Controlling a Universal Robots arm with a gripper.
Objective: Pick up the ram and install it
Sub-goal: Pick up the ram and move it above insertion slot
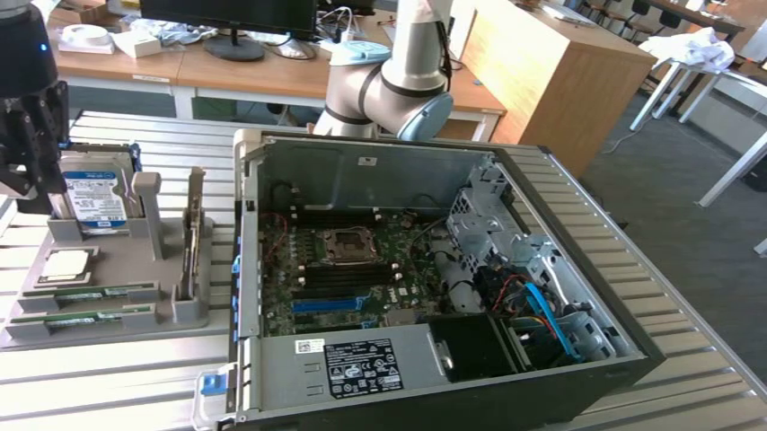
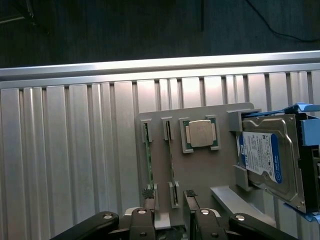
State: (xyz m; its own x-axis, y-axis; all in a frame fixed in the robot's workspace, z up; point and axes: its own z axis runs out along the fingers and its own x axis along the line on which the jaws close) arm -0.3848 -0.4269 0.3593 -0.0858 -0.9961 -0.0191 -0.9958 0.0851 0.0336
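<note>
**Setting.** A ribbed metal counter [image 1: 120, 386] of parallel slats fills the foreground, and its outer rail borders a dark grey carpeted floor [image 1: 671, 189]. Behind it runs a row of pale wooden desks [image 1: 132, 67] on white frames. They carry a dark monitor [image 1: 228, 13] on a round foot and a small round white object [image 1: 86, 37]. Toward the exterior view's right a tall wooden unit [image 1: 551, 81] stands against the desks. Farther right, slanting white table legs [image 1: 734, 166] cross the carpet, and a crumpled white sheet [image 1: 695, 49] lies on a tabletop. In the wrist view, a thin cable [image 2: 280, 32] trails over the floor beyond the rail. Lighting is even and soft.
</note>
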